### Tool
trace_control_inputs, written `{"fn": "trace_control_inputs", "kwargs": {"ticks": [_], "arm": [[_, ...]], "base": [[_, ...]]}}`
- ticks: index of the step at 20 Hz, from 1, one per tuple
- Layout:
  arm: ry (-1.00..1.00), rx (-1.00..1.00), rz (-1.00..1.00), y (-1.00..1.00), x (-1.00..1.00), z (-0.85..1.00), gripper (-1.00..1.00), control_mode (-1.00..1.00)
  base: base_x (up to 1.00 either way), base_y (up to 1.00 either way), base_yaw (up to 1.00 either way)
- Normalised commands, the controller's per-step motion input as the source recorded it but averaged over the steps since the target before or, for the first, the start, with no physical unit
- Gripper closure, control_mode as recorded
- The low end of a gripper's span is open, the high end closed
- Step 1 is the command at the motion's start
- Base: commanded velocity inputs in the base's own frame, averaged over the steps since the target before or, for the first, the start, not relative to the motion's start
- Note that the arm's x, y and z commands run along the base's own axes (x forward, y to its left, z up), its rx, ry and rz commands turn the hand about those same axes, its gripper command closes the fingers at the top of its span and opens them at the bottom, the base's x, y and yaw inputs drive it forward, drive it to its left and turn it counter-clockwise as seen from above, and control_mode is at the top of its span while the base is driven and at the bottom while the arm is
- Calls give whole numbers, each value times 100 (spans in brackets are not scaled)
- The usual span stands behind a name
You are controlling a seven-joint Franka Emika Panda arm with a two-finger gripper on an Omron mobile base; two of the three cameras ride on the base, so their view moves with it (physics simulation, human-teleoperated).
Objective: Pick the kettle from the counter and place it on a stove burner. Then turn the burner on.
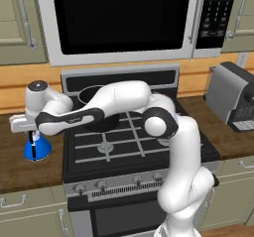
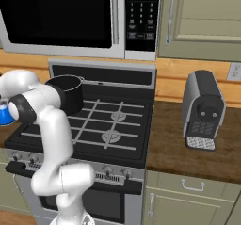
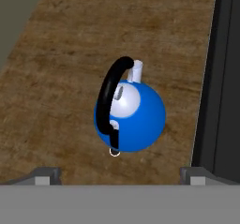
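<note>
No text, brand or number can be read. The microwave keypad (image 2: 141, 17) carries rows of small pale marks, too blurred to make out; the stove knobs (image 1: 101, 185) show no legible signs.

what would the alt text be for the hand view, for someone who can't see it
Looking down from the hand, a small blue kettle with a black arched handle stands on the dark-brown wooden counter, beyond the tips of the open gripper. The black edge of the stove runs along the right.
</note>
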Motion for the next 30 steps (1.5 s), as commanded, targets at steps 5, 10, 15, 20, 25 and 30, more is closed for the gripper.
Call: {"fn": "trace_control_inputs", "kwargs": {"ticks": [5, 10, 15, 20, 25, 30], "arm": [[1, -1, 0, 14, 10, -9, -100, -100], [0, -1, 0, 8, 8, -21, -100, -100], [4, -3, 0, 2, 17, -5, -100, -100], [6, -2, 0, 0, 32, -10, -100, -100], [5, 0, 0, 3, 19, -6, -100, -100], [5, -1, 0, 19, 1, 0, -100, -100]], "base": [[0, 0, 0], [0, 0, 0], [0, 0, 0], [0, 0, 0], [0, 0, 0], [0, 0, 0]]}}
